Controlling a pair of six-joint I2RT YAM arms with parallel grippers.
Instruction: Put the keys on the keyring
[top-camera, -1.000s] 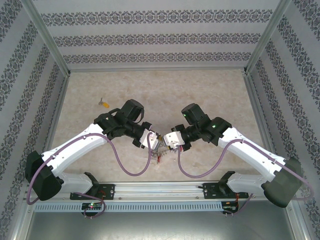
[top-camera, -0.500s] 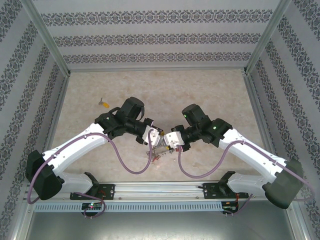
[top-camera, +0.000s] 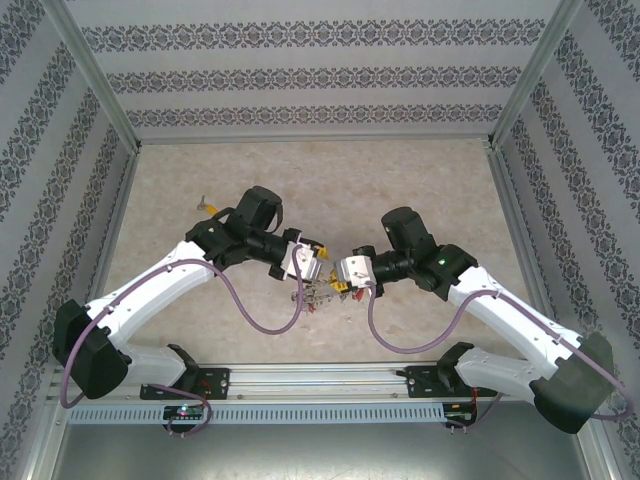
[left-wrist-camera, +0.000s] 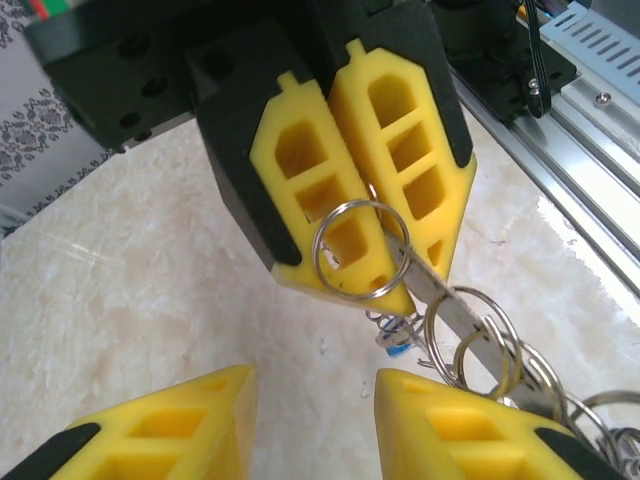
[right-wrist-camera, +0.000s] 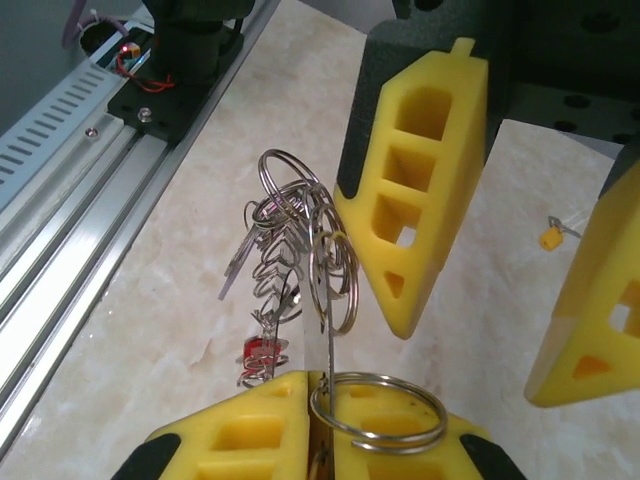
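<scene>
Keyring (right-wrist-camera: 275, 212): hangs above the near middle of the bench (top-camera: 400, 180), pinched by my right gripper (right-wrist-camera: 318, 400), jaws nearly closed on it. My left gripper (left-wrist-camera: 312, 385): jaws parted, holding nothing, just beside the rings. Yellow-headed key (top-camera: 208, 206): I see it lying near the bench's far left edge.

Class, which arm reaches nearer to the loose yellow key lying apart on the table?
Left. The left arm has its dark wrist just right of the key; the right arm lies well beyond it, farther right.
</scene>
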